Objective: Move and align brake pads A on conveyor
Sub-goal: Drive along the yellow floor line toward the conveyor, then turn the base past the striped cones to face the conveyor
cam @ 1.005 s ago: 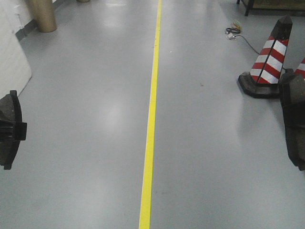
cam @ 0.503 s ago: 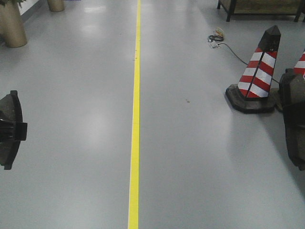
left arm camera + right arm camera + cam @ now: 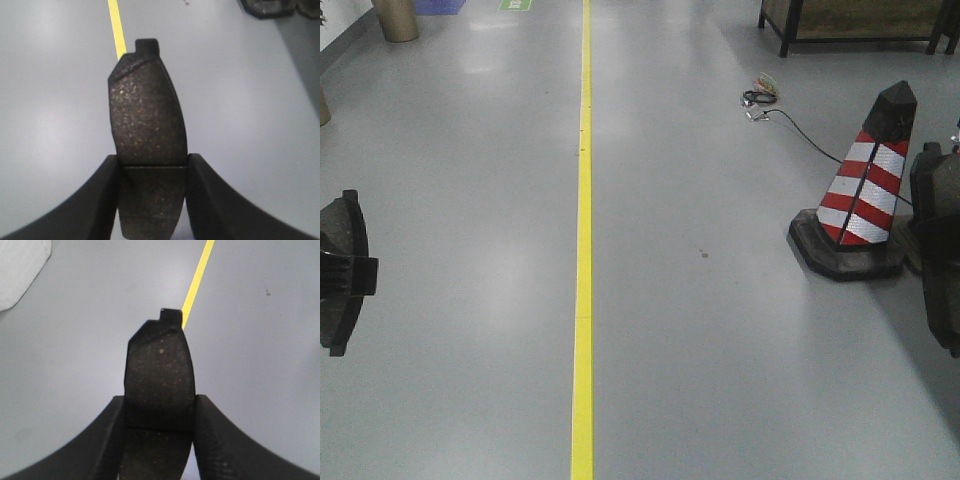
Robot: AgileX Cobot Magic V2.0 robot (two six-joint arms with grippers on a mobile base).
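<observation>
Over bare grey floor (image 3: 720, 330), both arms carry one brake pad each, well above the ground, no contact w/ it. Left wrist view: left gripper (image 3: 152, 195) has its jaws clamped on a brake pad (image 3: 146, 120), one finger (image 3: 95, 200) pressing each long edge near the pad's centre groove; speckled grey-brown friction face toward cam, pad standing lengthwise away from the wrist, small black backing tab at the far tip. Right wrist view: same setup, right gripper (image 3: 159, 435) w/ jaws clamped on a second brake pad (image 3: 159, 375), friction face toward cam, notched black tab at far end. Front view: left pad (image 3: 342, 272) shows edge-on at the left frame border, right pad (image 3: 942, 255) at the right border, both dark shapes only. Yellow floor line (image 3: 583, 250) runs near-to-far, left of centre. Red-and-white striped cone (image 3: 865, 190) w/ black base stands on the right, just beside the right pad in view. Black cable (image 3: 800, 125) trails on floor farther back; dark-legged bench (image 3: 850, 20) at far right. Conveyor not in any view.
</observation>
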